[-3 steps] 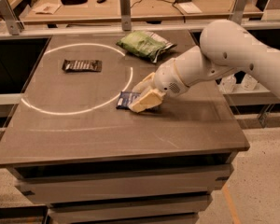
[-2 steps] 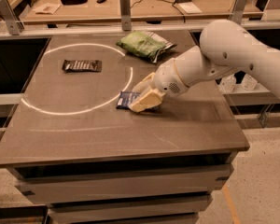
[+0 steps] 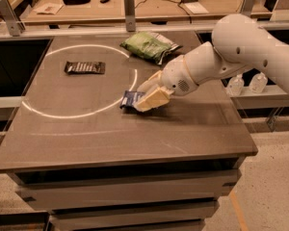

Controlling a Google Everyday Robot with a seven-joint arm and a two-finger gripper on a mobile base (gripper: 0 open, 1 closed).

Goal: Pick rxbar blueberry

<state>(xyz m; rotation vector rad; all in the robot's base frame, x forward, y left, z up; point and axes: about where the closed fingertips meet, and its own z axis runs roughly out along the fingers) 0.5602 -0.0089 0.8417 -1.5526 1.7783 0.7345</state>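
The rxbar blueberry [image 3: 129,99] is a small dark-blue wrapper held just above the grey table [image 3: 86,138], right at the right rim of the white circle. My gripper [image 3: 145,99] reaches down from the right and sits on the bar's right end. Its cream fingers [image 3: 154,99] are closed around the bar and cover its right half. The bar is lifted slightly off the table surface.
A dark brown bar wrapper [image 3: 85,67] lies inside the white circle at the left. A green crinkled bag [image 3: 149,45] lies at the back of the table. My white arm [image 3: 241,47] spans the right side. Two bottles [image 3: 245,84] stand beyond the right edge.
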